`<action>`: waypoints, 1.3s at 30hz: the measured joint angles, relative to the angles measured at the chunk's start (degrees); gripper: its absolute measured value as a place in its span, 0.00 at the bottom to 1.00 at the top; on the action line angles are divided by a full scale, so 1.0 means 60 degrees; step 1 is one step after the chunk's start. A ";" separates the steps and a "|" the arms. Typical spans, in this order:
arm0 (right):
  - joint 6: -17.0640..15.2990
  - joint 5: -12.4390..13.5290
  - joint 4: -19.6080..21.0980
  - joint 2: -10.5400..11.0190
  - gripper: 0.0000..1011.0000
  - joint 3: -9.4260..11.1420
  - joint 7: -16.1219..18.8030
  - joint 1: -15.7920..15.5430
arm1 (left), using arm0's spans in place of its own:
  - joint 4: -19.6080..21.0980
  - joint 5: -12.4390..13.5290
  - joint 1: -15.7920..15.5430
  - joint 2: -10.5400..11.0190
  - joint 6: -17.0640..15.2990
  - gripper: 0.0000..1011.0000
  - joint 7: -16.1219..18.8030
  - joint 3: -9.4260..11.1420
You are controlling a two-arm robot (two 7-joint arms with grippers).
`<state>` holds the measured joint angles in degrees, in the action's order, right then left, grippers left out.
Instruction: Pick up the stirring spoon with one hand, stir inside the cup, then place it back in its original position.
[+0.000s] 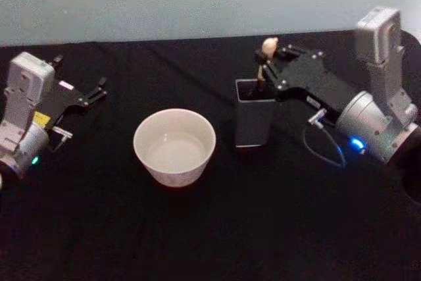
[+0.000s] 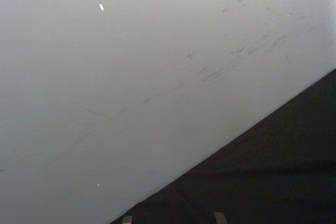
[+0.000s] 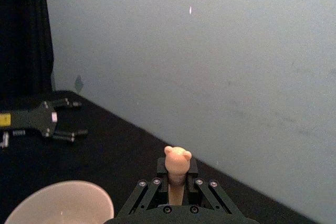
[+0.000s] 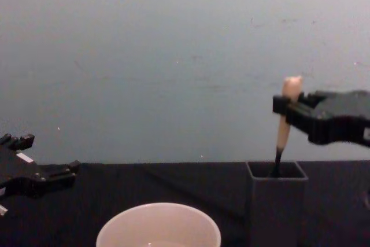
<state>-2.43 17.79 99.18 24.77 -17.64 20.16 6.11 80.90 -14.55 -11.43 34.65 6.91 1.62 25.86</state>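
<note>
Black cloth covers the table (image 1: 217, 228), with a pale grey-blue wall (image 4: 173, 56) behind it. At the centre stands the cup (image 1: 175, 147), round and cream-white. Just to the cup's right is the dark grey square holder (image 1: 254, 120), upright, apart from the cup. The stirring spoon (image 4: 285, 121) is held up with only its lower end in the holder, its stem leaning slightly, its bear-head top well above the holder's rim. The right gripper (image 1: 266, 64) reaches in from the holder's right side, and its fingers (image 3: 192, 167) are clamped on the spoon's cream handle just below the bear head. The left gripper (image 1: 99, 89) rests well to the cup's left, near the table's far edge, its fingers spread apart.
</note>
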 joint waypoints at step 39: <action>-0.0556 -0.0568 -0.0665 -0.0326 0.20 -0.0283 -0.0154 -0.0038 | 0.0000 0.0000 0.0000 0.0000 0.0000 0.99 0.0000 0.0000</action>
<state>-5.77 14.38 95.19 22.82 -19.34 19.23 5.88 80.90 -14.55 -11.43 34.64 6.91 1.62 25.86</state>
